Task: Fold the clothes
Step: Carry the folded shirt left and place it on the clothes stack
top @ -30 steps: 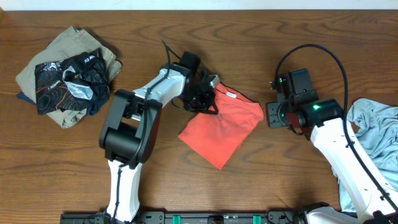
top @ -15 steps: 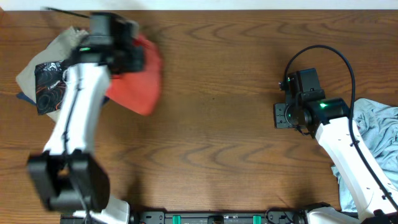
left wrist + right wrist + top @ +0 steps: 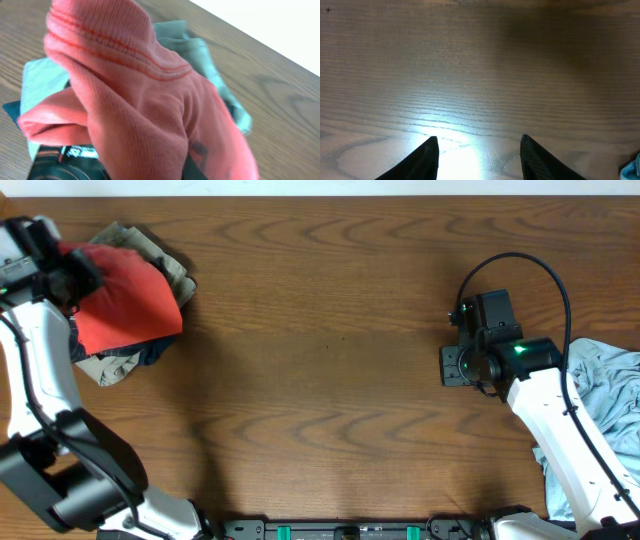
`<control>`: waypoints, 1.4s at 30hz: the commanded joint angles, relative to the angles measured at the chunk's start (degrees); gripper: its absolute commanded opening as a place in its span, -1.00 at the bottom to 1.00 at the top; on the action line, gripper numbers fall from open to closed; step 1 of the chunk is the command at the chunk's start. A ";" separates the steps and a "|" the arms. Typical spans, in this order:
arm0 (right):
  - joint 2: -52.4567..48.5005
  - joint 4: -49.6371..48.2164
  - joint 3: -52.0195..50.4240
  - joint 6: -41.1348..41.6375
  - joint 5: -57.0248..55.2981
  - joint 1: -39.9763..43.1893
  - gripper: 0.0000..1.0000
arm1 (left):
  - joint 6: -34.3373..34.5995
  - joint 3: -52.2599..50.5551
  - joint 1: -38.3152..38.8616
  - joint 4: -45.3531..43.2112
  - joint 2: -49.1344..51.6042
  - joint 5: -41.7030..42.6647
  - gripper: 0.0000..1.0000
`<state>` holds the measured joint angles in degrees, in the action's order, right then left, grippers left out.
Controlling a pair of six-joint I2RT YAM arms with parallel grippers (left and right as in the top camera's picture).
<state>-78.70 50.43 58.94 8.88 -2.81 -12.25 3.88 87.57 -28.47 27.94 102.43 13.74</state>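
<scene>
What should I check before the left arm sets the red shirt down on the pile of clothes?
1. Red shirt above the pile: ok, it covers the pile's middle in the overhead view.
2. Left pincer grip on the shirt: ok, the shirt hangs from the jaws.
3. Shirt flat and tidy: not ok, it is bunched and draped in the left wrist view.
4. Right pincer out of the way: ok, open over bare table, across from the pile.
5. Blue clothes folded: not ok, a crumpled heap at the right edge.
</scene>
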 commanded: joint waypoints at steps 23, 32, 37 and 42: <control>0.81 -0.04 0.68 -0.37 -0.42 0.63 0.06 | 7.87 1.64 -3.32 -1.75 -7.34 14.19 0.75; 0.81 1.53 0.68 -0.37 -0.42 0.63 0.05 | 8.96 1.60 -4.11 -3.89 5.25 14.14 0.69; 0.81 1.68 0.68 -0.33 -0.42 0.63 0.04 | 9.57 1.60 -4.42 -4.98 14.49 14.21 0.85; 0.81 1.79 0.68 -0.35 -0.42 0.63 0.05 | 9.49 1.60 -4.42 -6.14 18.86 17.77 0.99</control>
<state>-78.70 52.05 58.94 8.88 -2.81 -12.25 12.99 89.08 -32.88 21.71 119.83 28.42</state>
